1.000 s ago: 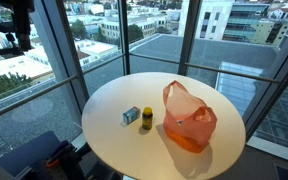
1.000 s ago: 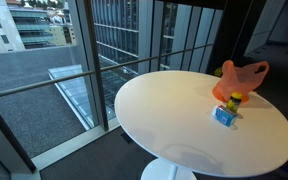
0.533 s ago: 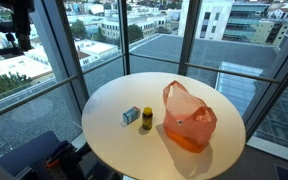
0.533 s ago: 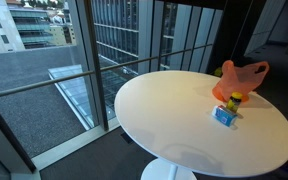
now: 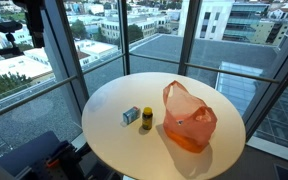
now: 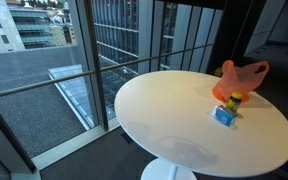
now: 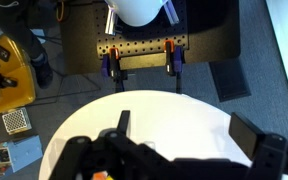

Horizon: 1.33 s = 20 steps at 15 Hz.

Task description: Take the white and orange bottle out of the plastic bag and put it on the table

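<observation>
An orange translucent plastic bag (image 5: 189, 118) sits on the round white table (image 5: 109, 140); it also shows in an exterior view (image 6: 242, 76). The white and orange bottle is not visible; the bag's contents cannot be made out. My gripper (image 5: 32, 28) hangs high at the upper left, far from the bag. In the wrist view the gripper (image 7: 184, 128) is open and empty, looking down on the white table top (image 7: 174, 115).
A small yellow-topped bottle (image 5: 146, 118) and a blue and white box (image 5: 131, 116) stand beside the bag, also seen in an exterior view (image 6: 226, 112). Glass walls surround the table. A base is clamped to a black stand, and a yellow chair stands on the floor.
My gripper has shifted slightly to the right in the upper left of an exterior view. The bag, bottle and box have not moved.
</observation>
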Available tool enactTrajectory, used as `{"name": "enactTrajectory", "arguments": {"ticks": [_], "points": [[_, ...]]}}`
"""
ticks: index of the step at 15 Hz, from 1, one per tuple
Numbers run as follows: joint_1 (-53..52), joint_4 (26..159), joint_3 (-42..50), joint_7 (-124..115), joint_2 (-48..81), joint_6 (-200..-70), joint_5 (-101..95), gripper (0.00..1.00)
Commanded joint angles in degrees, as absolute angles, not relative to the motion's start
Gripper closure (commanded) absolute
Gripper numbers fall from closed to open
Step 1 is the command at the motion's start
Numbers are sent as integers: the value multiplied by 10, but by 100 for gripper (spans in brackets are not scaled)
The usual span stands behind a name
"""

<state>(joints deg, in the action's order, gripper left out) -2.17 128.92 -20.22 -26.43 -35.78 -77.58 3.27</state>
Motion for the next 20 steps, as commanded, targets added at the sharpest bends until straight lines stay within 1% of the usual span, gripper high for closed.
{"name": "enactTrajectory", "arguments": {"ticks": [1, 20], "points": [[-7, 1243, -184, -288, -312, -800, 14, 0], [64, 1088, -27, -287, -112, -959, -45, 0]]}}
